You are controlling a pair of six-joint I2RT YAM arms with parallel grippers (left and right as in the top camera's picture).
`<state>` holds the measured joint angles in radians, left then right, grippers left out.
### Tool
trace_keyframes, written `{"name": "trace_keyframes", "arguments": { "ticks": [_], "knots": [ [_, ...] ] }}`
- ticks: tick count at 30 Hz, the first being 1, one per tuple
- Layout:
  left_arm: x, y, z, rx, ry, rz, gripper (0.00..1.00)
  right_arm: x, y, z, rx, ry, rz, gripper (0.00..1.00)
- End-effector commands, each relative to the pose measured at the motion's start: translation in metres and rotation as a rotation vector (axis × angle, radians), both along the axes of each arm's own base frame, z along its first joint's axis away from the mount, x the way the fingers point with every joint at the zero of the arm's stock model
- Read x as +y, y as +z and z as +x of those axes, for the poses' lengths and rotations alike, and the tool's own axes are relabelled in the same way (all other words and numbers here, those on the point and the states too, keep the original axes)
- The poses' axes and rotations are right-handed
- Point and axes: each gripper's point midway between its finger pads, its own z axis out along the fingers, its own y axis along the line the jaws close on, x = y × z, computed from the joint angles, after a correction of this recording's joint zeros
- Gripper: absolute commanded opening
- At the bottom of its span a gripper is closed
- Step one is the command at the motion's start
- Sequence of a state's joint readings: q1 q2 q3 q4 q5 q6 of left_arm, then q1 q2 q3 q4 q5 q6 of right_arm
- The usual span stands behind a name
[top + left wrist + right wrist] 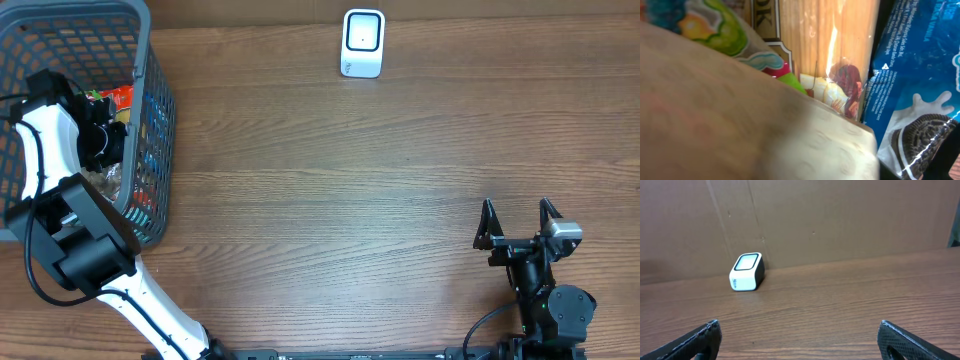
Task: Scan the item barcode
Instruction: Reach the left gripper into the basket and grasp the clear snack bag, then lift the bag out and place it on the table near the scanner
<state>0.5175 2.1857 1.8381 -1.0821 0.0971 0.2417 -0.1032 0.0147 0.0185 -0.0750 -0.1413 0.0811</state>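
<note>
Wood-grain table (350, 180), grey plastic mesh basket (160, 120) at its left edge, brown cardboard wall (840, 220) behind

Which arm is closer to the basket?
Left. The left gripper is down inside the basket; the right gripper is far off on the other side.

Table (350, 200) is looking brown woodgrain, basket (160, 110) is showing grey mesh, scanner (362, 43) is rocking white with black sides, cookie packet (920, 60) is glowing blue.
</note>
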Motion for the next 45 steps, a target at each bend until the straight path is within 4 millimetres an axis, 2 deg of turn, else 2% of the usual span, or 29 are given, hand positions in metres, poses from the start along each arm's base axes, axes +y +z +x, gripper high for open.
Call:
{"name": "trace_keyframes", "arguments": {
  "ticks": [1,3,6,7,14,19,23,28,32,36,39,42,45],
  "knots": [
    [-0.005,-0.017,-0.010,0.049,0.002,-0.025,0.37,-0.002,-0.002,0.000,-0.002,-0.012,-0.003,1.00],
    [-0.006,-0.017,-0.010,0.050,0.003,-0.025,0.33,-0.002,-0.002,0.000,-0.002,-0.012,-0.003,1.00],
    [-0.006,-0.017,-0.010,0.053,0.015,-0.028,0.07,-0.002,-0.002,0.000,-0.002,-0.012,-0.003,1.00],
    [-0.006,-0.017,-0.011,0.055,0.021,-0.030,0.04,-0.002,-0.002,0.000,-0.002,-0.012,-0.003,1.00],
    [-0.009,-0.011,-0.015,0.068,0.044,-0.041,0.04,-0.002,-0.002,0.000,-0.002,-0.012,-0.004,1.00],
    [-0.008,0.012,-0.012,0.050,0.072,-0.038,0.04,-0.002,-0.002,0.000,-0.002,-0.012,-0.003,1.00],
    [-0.005,0.054,-0.008,0.005,0.099,-0.018,0.04,-0.002,-0.002,0.000,-0.002,-0.012,-0.004,1.00],
    [-0.001,0.122,-0.007,-0.099,0.135,0.043,0.04,-0.002,-0.002,0.000,-0.002,-0.012,-0.003,1.00],
    [-0.001,0.180,-0.012,-0.212,0.167,0.108,0.04,-0.002,-0.002,0.000,-0.002,-0.012,-0.003,1.00],
    [-0.011,0.235,-0.024,-0.341,0.173,0.149,0.04,-0.002,-0.002,0.000,-0.002,-0.012,-0.003,1.00],
    [-0.030,0.272,-0.035,-0.438,0.146,0.153,0.04,-0.002,-0.002,0.000,-0.002,-0.012,-0.004,1.00],
    [-0.064,0.311,-0.045,-0.555,0.078,0.131,0.04,-0.002,-0.002,0.000,-0.002,-0.012,-0.003,1.00],
    [-0.115,0.349,-0.055,-0.681,-0.057,0.079,0.04,-0.002,-0.002,0.000,-0.002,-0.012,-0.003,1.00]
  ]
}}
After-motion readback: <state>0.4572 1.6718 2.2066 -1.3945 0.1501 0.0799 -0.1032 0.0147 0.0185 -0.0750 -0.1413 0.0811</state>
